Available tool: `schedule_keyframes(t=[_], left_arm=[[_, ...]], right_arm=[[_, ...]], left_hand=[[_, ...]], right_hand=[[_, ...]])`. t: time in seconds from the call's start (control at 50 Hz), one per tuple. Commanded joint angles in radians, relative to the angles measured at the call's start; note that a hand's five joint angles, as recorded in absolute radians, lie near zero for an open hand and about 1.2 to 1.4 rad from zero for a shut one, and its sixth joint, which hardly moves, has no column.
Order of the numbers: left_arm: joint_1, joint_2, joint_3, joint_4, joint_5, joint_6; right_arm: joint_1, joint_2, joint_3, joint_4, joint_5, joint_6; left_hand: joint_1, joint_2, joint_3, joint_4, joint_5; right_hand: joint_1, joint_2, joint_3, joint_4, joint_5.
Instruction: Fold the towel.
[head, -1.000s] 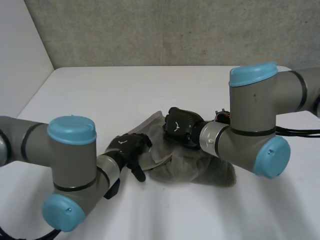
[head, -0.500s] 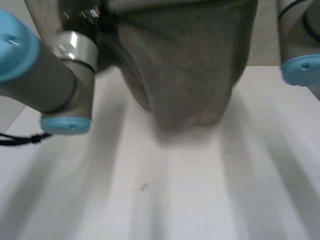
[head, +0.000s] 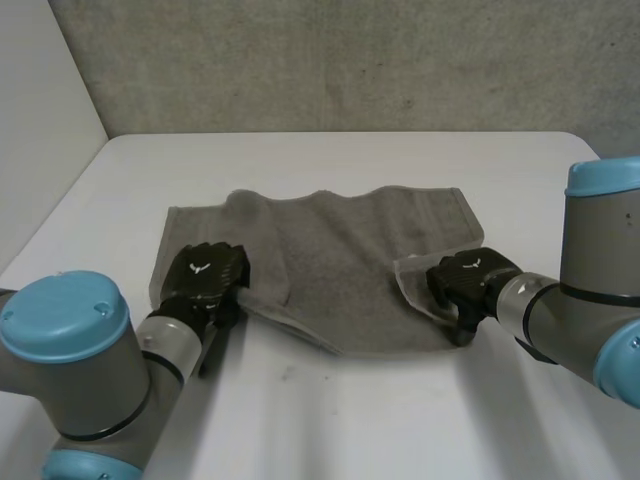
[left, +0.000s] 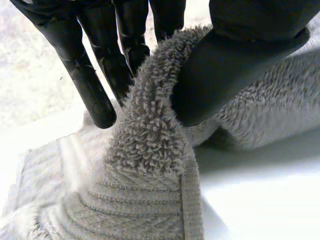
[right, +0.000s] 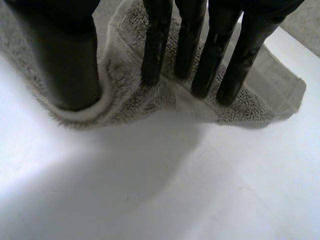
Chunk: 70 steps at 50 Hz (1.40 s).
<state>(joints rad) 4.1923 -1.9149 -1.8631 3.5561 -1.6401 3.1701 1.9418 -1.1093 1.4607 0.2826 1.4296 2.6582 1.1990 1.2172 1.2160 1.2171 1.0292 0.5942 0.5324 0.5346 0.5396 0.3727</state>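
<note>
A grey towel (head: 340, 270) lies spread across the white table (head: 400, 420), with ripples along its far edge. My left hand (head: 205, 275) is at the towel's near left corner. In the left wrist view its thumb (left: 225, 65) and fingers (left: 125, 45) pinch a raised fold of the towel (left: 150, 150). My right hand (head: 468, 278) is at the near right corner, where a small flap is turned over. In the right wrist view its straight fingers (right: 200, 45) rest with their tips on the towel (right: 125, 75), and the thumb (right: 70, 60) presses the edge.
A grey wall (head: 350, 60) runs behind the table's far edge, and a pale wall (head: 40, 110) stands at the left. Bare table lies in front of the towel and behind it.
A second ago the towel lay bunched between my hands. It was then lifted high in front of the head camera, and it now lies spread on the table with a hand at each near corner.
</note>
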Motion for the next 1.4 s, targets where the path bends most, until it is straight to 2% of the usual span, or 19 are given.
schedule_keyframes(t=[0.02,0.16,0.22,0.32,0.46,0.54,0.66,0.8,1.0,1.04,1.16,1.18,1.2,1.22,1.24,1.26,1.28,1.3,1.4], left_arm=[[0.060,0.080,-0.001,-0.043,0.002,-0.001],[0.061,0.217,0.027,-0.108,0.066,-0.002],[0.063,0.267,0.038,-0.121,0.101,-0.006],[0.069,0.310,0.059,-0.148,0.126,-0.004],[0.071,0.312,0.128,-0.221,0.128,-0.006],[0.074,0.309,0.171,-0.249,0.126,-0.013],[0.075,0.303,0.216,-0.263,0.123,-0.013],[0.075,0.278,0.288,-0.307,0.118,-0.019],[0.104,0.269,0.338,-0.327,0.118,-0.073],[0.115,0.267,0.343,-0.327,0.118,-0.076],[0.146,0.266,0.354,-0.327,0.120,-0.076],[0.150,0.261,0.358,-0.327,0.121,-0.076],[0.150,0.261,0.358,-0.327,0.121,-0.076],[0.156,0.254,0.366,-0.327,0.121,-0.076],[0.164,0.248,0.375,-0.327,0.121,-0.076],[0.164,0.247,0.375,-0.327,0.121,-0.076],[0.173,0.240,0.387,-0.326,0.121,-0.076],[0.181,0.228,0.404,-0.324,0.120,-0.076],[0.184,0.162,0.520,-0.332,0.114,-0.082]], right_arm=[[-0.004,-0.096,0.043,-0.097,0.009,0.036],[0.003,-0.262,0.147,-0.245,0.014,0.071],[0.014,-0.360,0.181,-0.279,0.012,0.066],[0.066,-0.412,0.190,-0.278,-0.006,0.060],[0.169,-0.357,0.144,-0.155,0.002,0.089],[0.206,-0.296,0.121,-0.152,0.052,0.289],[0.204,-0.190,0.136,-0.177,0.063,0.531],[0.221,-0.127,0.190,-0.296,0.061,0.623],[0.318,-0.035,0.233,-0.485,0.075,0.551],[0.328,-0.014,0.250,-0.505,0.075,0.438],[0.330,0.005,0.268,-0.511,0.075,0.264],[0.330,0.016,0.265,-0.514,0.086,0.234],[0.330,0.025,0.254,-0.517,0.106,0.220],[0.330,0.025,0.254,-0.517,0.106,0.220],[0.328,0.028,0.239,-0.520,0.138,0.210],[0.328,0.028,0.239,-0.520,0.138,0.210],[0.325,0.028,0.206,-0.531,0.175,0.200],[0.318,0.020,0.151,-0.543,0.208,0.186],[0.306,-0.015,-0.081,-0.553,0.262,0.097]], left_hand=[[0.197,0.179,0.180,0.179,0.193],[0.197,0.179,0.180,0.179,0.193],[0.197,0.179,0.180,0.179,0.193],[0.197,0.179,0.180,0.179,0.193],[0.197,0.179,0.180,0.179,0.193],[0.197,0.179,0.180,0.179,0.193],[0.197,0.179,0.180,0.179,0.193],[0.197,0.179,0.180,0.179,0.193],[0.197,0.179,0.180,0.179,0.193],[0.197,0.179,0.180,0.179,0.193],[0.197,0.179,0.180,0.179,0.193],[0.197,0.179,0.180,0.179,0.193],[0.197,0.179,0.180,0.179,0.193],[0.197,0.179,0.180,0.179,0.193],[0.197,0.179,0.180,0.179,0.193],[0.197,0.179,0.180,0.179,0.193],[0.197,0.179,0.180,0.179,0.193],[0.197,0.179,0.180,0.179,0.193],[0.197,0.179,0.180,0.179,0.193]], right_hand=[[-0.286,-0.224,-0.226,-0.232,-0.239],[-0.251,-0.189,-0.191,-0.196,-0.204],[-0.248,-0.186,-0.188,-0.193,-0.201],[-0.260,-0.198,-0.200,-0.205,-0.213],[-0.283,-0.221,-0.224,-0.229,-0.236],[-0.292,-0.230,-0.232,-0.237,-0.245],[-0.330,-0.268,-0.270,-0.275,-0.283],[-0.330,-0.268,-0.271,-0.276,-0.283],[-0.330,-0.268,-0.271,-0.276,-0.283],[-0.333,-0.271,-0.273,-0.278,-0.286],[-0.301,-0.239,-0.241,-0.246,-0.254],[-0.248,-0.187,-0.189,-0.194,-0.202],[-0.044,0.017,0.015,0.010,0.002],[-0.042,0.019,0.017,0.012,0.005],[0.251,0.313,0.311,0.306,0.298],[0.254,0.316,0.314,0.309,0.301],[0.600,0.662,0.660,0.655,0.647],[0.800,0.862,0.860,0.855,0.847],[0.802,0.864,0.862,0.857,0.849]])
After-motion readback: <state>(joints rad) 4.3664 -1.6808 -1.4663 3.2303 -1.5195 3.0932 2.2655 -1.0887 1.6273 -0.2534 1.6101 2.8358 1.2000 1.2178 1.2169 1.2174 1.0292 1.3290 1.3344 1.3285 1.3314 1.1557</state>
